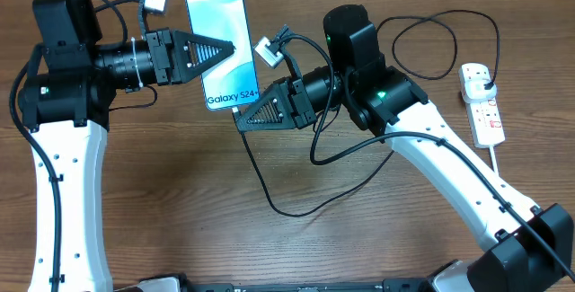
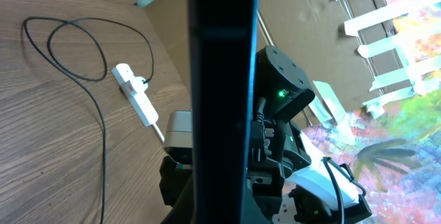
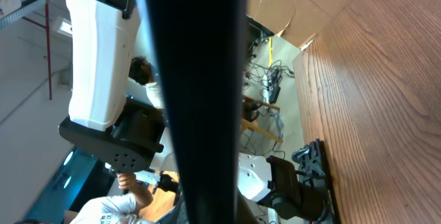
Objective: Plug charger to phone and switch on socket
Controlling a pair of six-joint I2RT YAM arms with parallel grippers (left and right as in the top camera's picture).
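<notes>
1. Phone (image 1: 216, 45): far middle of the table (image 1: 180, 229), left gripper (image 1: 230, 49) at its left edge.
2. Right gripper (image 1: 241, 121): at the phone's near end.
3. Socket (image 1: 482, 103): far right, well apart.
4. Charger (image 1: 266, 193): trails from the socket, apparently to the phone's near end.

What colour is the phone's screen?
Light blue-to-white gradient on the slim black-edged smartphone, clearest in the overhead view.

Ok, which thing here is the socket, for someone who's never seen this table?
Take the wooden table in the overhead view and go to its right side. There lies the socket, a long white strip with a black plug at its far end. Its red switches set it apart from the thin black cable looping beside it.
</notes>
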